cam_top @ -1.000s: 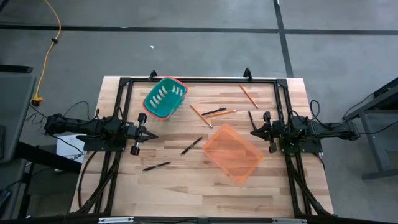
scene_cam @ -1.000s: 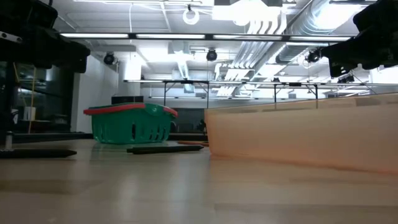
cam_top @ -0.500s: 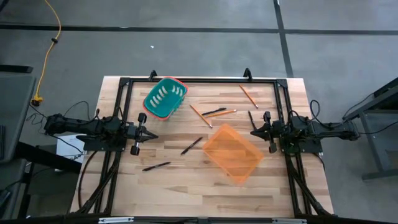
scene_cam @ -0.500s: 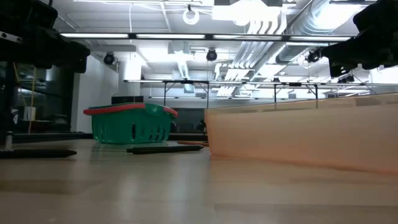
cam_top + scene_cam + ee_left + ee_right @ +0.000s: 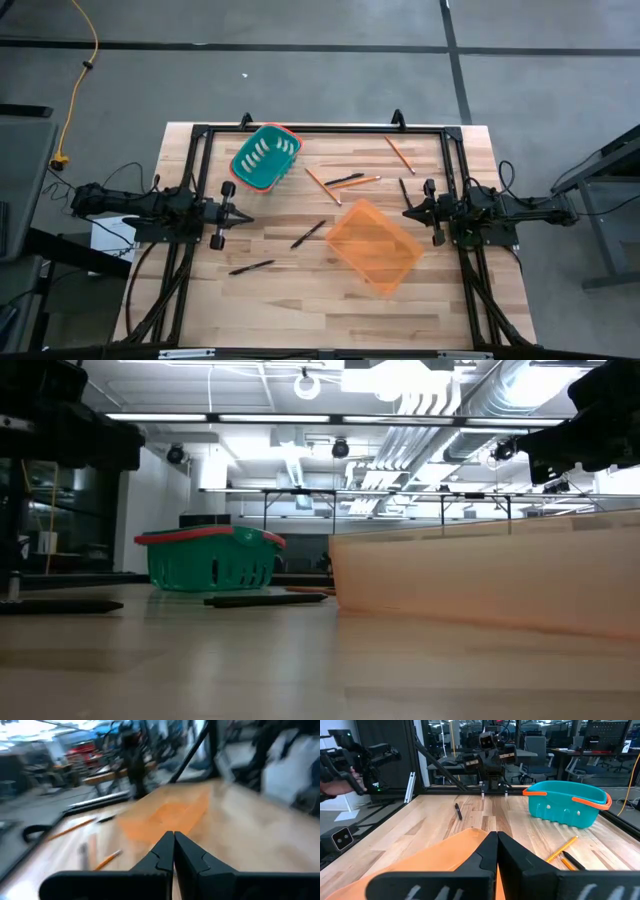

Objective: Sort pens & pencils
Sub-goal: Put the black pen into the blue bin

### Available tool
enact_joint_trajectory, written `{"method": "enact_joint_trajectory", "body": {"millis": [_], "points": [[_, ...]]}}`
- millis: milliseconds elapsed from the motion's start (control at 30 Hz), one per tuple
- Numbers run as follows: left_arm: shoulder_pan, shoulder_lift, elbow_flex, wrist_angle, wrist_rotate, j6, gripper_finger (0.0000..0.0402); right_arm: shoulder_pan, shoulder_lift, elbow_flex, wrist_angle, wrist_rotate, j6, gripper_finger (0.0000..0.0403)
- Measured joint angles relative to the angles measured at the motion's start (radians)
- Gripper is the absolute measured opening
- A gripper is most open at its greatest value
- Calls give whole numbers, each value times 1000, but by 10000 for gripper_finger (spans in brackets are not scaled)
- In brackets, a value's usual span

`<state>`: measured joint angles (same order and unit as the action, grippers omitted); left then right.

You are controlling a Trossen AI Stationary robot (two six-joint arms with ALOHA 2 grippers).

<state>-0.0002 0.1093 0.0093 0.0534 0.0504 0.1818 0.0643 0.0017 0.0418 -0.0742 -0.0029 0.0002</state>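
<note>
Several black pens lie apart on the table: one (image 5: 308,234) mid-table, one (image 5: 250,267) nearer the near edge, one (image 5: 345,180) among the pencils, one (image 5: 404,191) by the right arm. Orange-yellow pencils (image 5: 322,185), (image 5: 358,183) lie flat in the far middle, and another pencil (image 5: 400,154) lies far right. My left gripper (image 5: 245,217) is shut at the table's left, near the teal basket (image 5: 266,158). My right gripper (image 5: 405,212) is shut at the right, just beyond the orange basket (image 5: 375,245). Neither touches anything.
The teal basket (image 5: 212,560) with an orange rim stands far left. The orange basket (image 5: 490,580) stands right of centre, nearest the low camera. A black frame (image 5: 320,130) runs along the table's far edge. Bare wood (image 5: 300,300) stretches along the near edge.
</note>
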Motion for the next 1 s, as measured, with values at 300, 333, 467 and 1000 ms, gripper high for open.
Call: {"method": "enact_joint_trajectory", "body": {"millis": [300, 333, 467, 1000], "points": [[0, -1, 0, 231, 87, -409, 1, 0, 0, 0, 0, 0, 0, 0], [0, -1, 0, 242, 87, -423, 1, 0, 0, 0, 0, 0, 0, 0], [0, 0, 0, 278, 53, -422, 1, 0, 0, 0, 0, 0, 0, 0], [0, 26, 0, 287, -24, -737, 1, 0, 0, 0, 0, 0, 0, 0]]}}
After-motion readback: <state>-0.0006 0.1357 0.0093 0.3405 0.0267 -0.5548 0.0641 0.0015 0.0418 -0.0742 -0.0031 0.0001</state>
